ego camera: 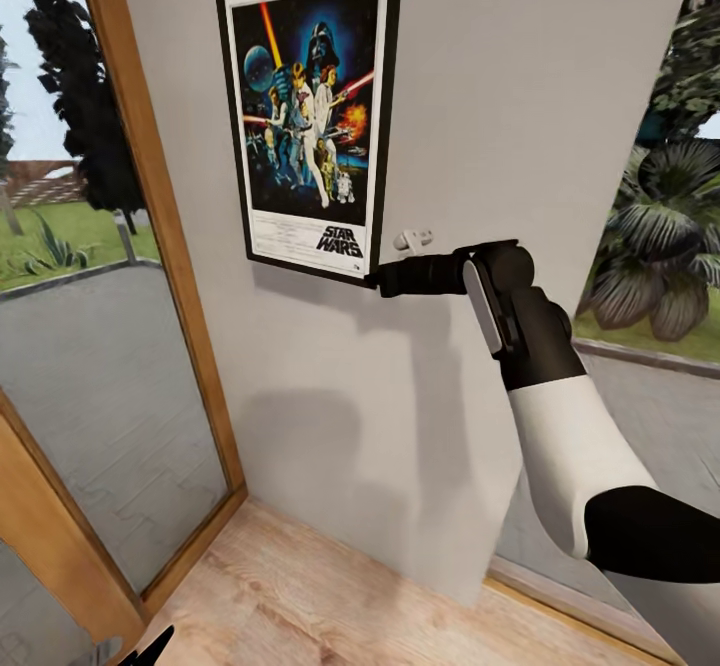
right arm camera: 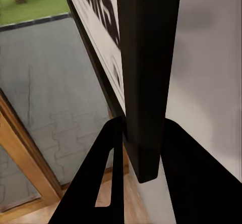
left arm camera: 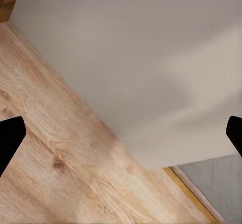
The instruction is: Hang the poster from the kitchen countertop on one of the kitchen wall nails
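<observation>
At the 9 o'clock side of the head view, a wood-framed glass wall (ego camera: 150, 246) is seen, with paving and lawn beyond it. At about 7 o'clock, at the bottom edge, a small dark tip of the left gripper (ego camera: 150, 646) is visible above the plank floor (ego camera: 330, 596). In the left wrist view the left gripper (left arm camera: 121, 138) is directed at the floor (left arm camera: 55, 168) and the foot of the pale wall panel (left arm camera: 136, 57); its two fingers (left arm camera: 9, 138) are seen at opposite edges of the picture, spread wide, with nothing held between them.

Toward 12 o'clock in the head view, the poster (ego camera: 310, 116) is held in the air in front of the pale grey-white wall panel (ego camera: 500, 96), slightly tilted, its "STAR WARS" logo at the lower edge. Its lower right corner is met by the right gripper (ego camera: 385, 276), whose arm (ego camera: 560, 416) reaches in from 4 o'clock. A small white fitting (ego camera: 412, 239) is seen on the right gripper's wrist, just beside that corner.

In the right wrist view the black frame edge of the poster (right arm camera: 146, 72) is recorded running down between the fingers (right arm camera: 101, 183) of the right gripper (right arm camera: 143, 148), which are clenched on it. No nail can be made out.

At 3 o'clock in the head view, garden plants (ego camera: 660, 236) are seen through glass.
</observation>
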### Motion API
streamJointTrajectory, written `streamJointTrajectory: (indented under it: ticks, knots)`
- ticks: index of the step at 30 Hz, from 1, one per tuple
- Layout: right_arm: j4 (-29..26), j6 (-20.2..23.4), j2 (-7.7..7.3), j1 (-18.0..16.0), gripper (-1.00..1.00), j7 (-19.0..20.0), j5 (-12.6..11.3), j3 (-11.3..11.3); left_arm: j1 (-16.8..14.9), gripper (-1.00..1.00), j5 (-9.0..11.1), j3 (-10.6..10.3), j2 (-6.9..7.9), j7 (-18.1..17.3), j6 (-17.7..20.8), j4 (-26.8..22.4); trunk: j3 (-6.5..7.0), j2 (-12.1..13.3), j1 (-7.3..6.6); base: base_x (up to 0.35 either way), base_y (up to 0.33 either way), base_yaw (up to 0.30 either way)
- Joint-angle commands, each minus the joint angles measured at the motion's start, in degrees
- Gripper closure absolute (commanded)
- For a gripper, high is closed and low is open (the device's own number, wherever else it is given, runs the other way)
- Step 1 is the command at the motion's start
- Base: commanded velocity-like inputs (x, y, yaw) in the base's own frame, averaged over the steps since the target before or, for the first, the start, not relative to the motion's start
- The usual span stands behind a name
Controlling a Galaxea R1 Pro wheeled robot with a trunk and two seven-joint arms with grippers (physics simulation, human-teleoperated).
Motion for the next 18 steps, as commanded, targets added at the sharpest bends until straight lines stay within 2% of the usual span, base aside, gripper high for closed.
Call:
streamJointTrajectory:
  ticks: [1,7,14,18]
  knots:
    - [0.06,0.38,0.02,-0.09,1.0,0.2,-0.16,-0.05,-0.06,-1.0,0.42,-0.48,0.04,-0.08,-0.34,0.05,-0.14,-0.13,0.05,0.084,0.0,0.0]
    - [0.53,0.34,0.03,-0.17,1.0,0.2,-0.16,-0.05,-0.06,-1.0,0.42,-0.48,0.04,-0.08,-0.35,0.05,-0.14,-0.13,0.05,0.054,0.0,0.0]
    - [0.54,0.34,0.03,-0.18,1.0,0.2,-0.22,-0.05,-0.06,-1.0,0.42,-0.48,0.1,-0.08,-0.34,0.05,-0.14,-0.13,0.05,0.266,0.0,0.0]
    - [0.55,0.34,0.03,-0.18,1.0,0.2,-0.24,-0.05,-0.06,-1.0,0.42,-0.48,0.12,-0.1,-0.34,0.05,-0.14,-0.13,0.05,0.129,0.0,0.0]
